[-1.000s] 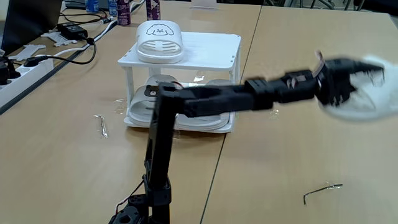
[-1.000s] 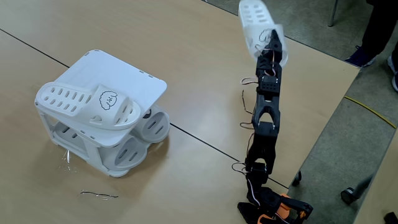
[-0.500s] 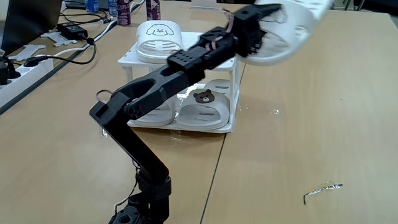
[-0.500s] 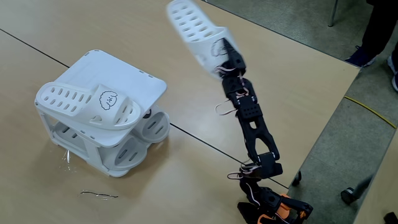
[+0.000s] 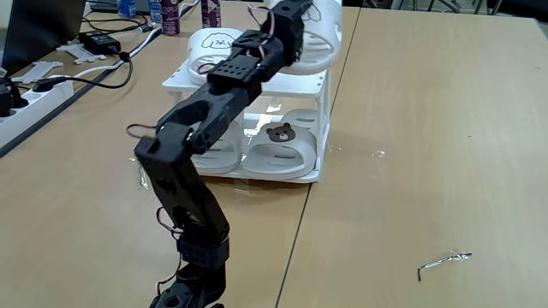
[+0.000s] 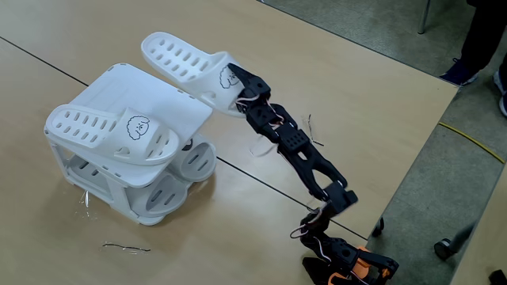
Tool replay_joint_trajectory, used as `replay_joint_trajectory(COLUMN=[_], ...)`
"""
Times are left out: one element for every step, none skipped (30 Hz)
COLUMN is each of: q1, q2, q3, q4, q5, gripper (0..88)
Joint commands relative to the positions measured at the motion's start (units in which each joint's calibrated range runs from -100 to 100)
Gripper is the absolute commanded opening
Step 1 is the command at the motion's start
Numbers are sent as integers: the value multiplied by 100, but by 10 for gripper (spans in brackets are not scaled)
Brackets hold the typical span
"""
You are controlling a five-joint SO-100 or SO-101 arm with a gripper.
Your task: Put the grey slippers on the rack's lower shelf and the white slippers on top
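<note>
Fixed view: end effector (image 6: 235, 81) grips white slipper (image 6: 188, 69) above the rack (image 6: 162, 99).

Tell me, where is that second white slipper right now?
The gripper holds the second white slipper in the air over the rack, beside the first white slipper lying on top.

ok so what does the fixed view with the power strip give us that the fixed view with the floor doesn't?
Power-strip view only: the bear badge on a grey slipper on the lower shelf, the power strip, a bent wire on the table.

Floor view only: the held white slipper seen whole with its slots, hanging over the rack's far edge, and a person's shoe.

Both: the rack, the white slipper on top, the gripper shut on the second one.
</note>
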Motion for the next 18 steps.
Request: replay_joint_trajectory(q1=[-42,-51,-51,-67,-141,-190,-207,-330,-404,-478,-528,-634,-692,-733,-741,-750,-750,-750], q2=[724,1010,1204,1389,1566,1725,1868,2020,2171,2365,2508,2651,2786,2929,3072,3206,3341,3475], q3=[-1557,-1846,-2045,-2216,-2369,-2523,-2649,-2748,-2820,-2947,-3037,-3145,-3271,-3416,-3551,-3686,-3804,-3885], q4=[-26,-26,-26,-26,-26,-26,-26,-26,-26,-34,-34,-34,-34,-34,-34,-34,-34,-34], q5=[37,37,37,37,37,37,37,37,37,37,37,37,37,37,37,37,37,37], gripper=[7,7,7,7,7,7,7,7,7,7,7,7,7,7,7,7,7,7])
